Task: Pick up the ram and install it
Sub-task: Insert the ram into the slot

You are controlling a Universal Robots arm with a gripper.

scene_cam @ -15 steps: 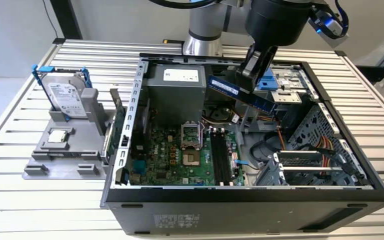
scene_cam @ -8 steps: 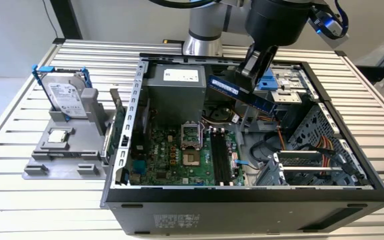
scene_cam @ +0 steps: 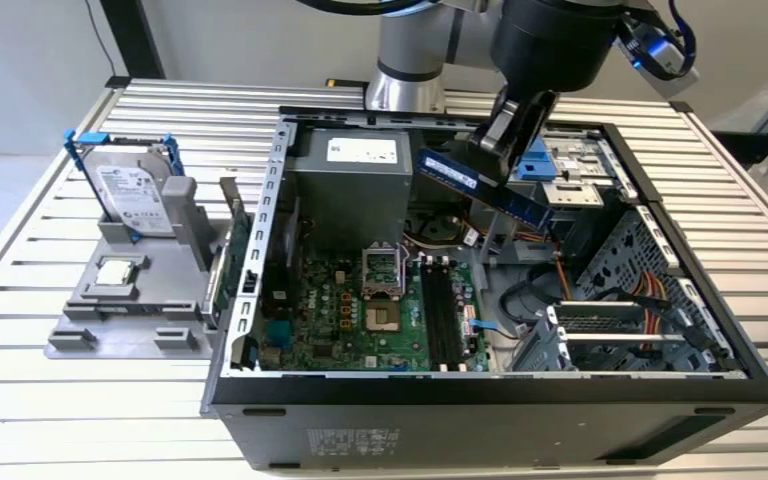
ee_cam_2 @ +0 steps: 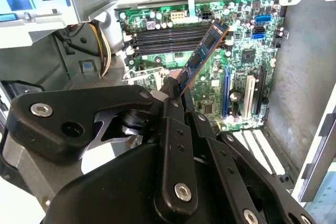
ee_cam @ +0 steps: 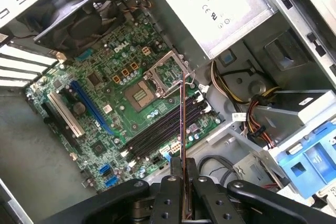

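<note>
Pinching the ram [scene_cam: 458, 175] near its middle, gripper [scene_cam: 494, 148] fingers [ee_cam: 169, 195] flanking it, seemingly above motherboard [scene_cam: 344, 300].

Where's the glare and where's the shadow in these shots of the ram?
Exterior view: the case interior lies shaded under the ram in the claw; first wrist view: the power supply is washed pale; second wrist view: the claw's links loom dark.

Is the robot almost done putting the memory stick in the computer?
About halfway. Done: the long, thin blue-green ram stick is picked up, pinched in the black claw. In hand: it hangs tilted above the open black computer case. Left: the long black memory slots on the green motherboard look empty, so it is not plugged in yet.
</note>
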